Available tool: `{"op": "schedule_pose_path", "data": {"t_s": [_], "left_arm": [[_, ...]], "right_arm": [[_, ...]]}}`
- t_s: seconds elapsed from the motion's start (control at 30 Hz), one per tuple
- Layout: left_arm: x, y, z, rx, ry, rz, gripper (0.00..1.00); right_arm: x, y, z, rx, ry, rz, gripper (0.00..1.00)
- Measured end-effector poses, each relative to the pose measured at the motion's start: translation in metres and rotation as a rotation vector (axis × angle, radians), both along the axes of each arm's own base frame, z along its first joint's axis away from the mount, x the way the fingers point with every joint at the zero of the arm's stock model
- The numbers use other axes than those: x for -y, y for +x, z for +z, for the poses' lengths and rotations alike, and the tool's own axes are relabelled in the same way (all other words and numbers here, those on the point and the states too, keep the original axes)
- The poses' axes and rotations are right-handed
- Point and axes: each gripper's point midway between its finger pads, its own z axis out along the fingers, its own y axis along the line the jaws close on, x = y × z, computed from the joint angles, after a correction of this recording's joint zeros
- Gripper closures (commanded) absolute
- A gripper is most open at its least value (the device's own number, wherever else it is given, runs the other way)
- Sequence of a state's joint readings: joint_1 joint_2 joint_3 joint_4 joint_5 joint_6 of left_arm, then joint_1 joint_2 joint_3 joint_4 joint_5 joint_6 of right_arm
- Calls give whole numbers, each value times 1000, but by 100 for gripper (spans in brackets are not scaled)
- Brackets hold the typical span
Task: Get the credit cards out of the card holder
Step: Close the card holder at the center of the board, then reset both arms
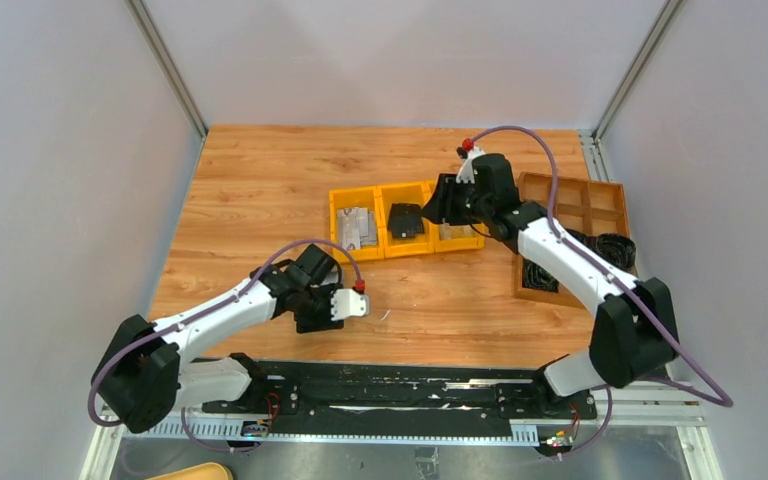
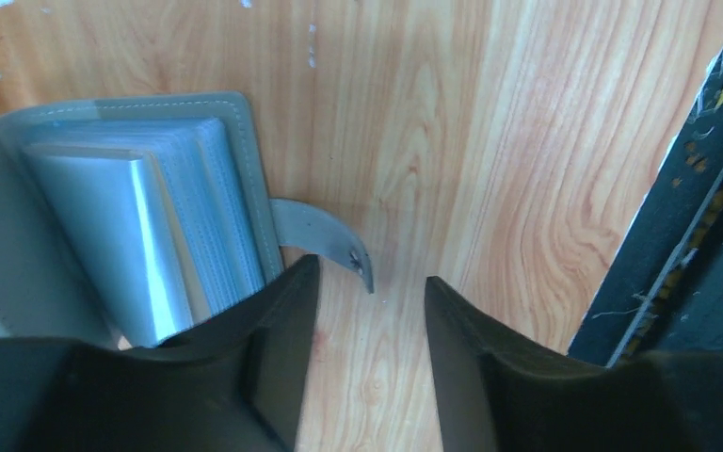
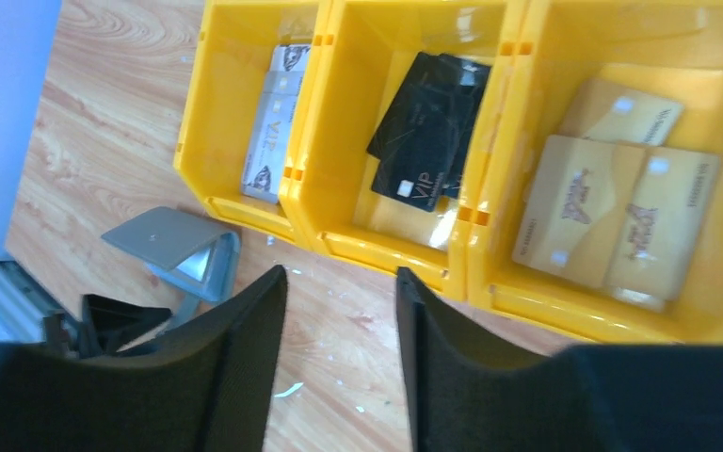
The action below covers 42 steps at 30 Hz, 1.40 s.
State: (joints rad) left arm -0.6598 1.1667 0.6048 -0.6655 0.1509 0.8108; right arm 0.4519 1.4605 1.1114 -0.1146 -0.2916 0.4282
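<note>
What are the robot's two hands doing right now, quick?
Left hand: open, holding nothing.
Right hand: open, holding nothing.

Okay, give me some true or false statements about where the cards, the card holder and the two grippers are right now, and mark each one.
1. The black cards lie in the middle compartment of the yellow bin. True.
2. The right gripper holds a gold card. False: its jaws stand open with nothing between them, and the gold cards lie in an end compartment.
3. The card holder lies inside the bin. False: it stands on the table, outside the bin.
4. The card holder is open. True.
5. The left gripper is clamped on the card holder. False: its jaws stand open with only bare table between them.
</note>
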Motion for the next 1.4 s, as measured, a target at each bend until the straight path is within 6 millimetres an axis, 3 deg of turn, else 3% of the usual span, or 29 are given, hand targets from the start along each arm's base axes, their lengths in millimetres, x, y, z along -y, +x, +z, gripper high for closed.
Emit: {"op": "schedule_pose_path", "data": {"t_s": [0.07, 0.1, 0.2, 0.33, 0.43, 0.5, 0.6, 0.7, 0.8, 0.9, 1.0, 1.17, 1.4], "left_arm": [[2, 5, 7, -12, -18, 36, 9], [3, 11, 13, -5, -36, 59, 1], [9, 40, 50, 45, -139, 169, 0], [6, 74, 116, 145, -294, 287, 0], [-11, 90, 154, 197, -387, 379, 0], [-31, 101, 167, 232, -431, 472, 0], [-61, 118, 162, 281, -511, 641, 0], [-89, 124, 125, 307, -574, 823, 0], [-94, 119, 78, 297, -604, 910, 0], [-97, 118, 50, 330, -638, 964, 0], [-103, 124, 42, 423, -690, 1001, 0], [-108, 134, 49, 583, -813, 1024, 0], [-118, 153, 78, 743, -942, 1055, 0]], "right_arm": [[9, -4, 3, 32, -15, -23, 31], [16, -7, 4, 54, -29, -42, 27], [43, -16, 8, 130, -85, -125, 24], [85, -23, 15, 232, -167, -279, 18], [125, -30, 9, 299, -253, -424, 10], [152, -33, 1, 344, -320, -526, 8], [197, -42, -23, 385, -465, -679, 8], [240, -53, -53, 377, -618, -794, 8], [274, -59, -61, 377, -677, -903, 8], [295, -58, -66, 386, -698, -985, 9], [303, -56, -81, 378, -718, -1001, 9], [305, -50, -103, 374, -720, -991, 9], [281, -27, -111, 462, -678, -812, 8]]}}
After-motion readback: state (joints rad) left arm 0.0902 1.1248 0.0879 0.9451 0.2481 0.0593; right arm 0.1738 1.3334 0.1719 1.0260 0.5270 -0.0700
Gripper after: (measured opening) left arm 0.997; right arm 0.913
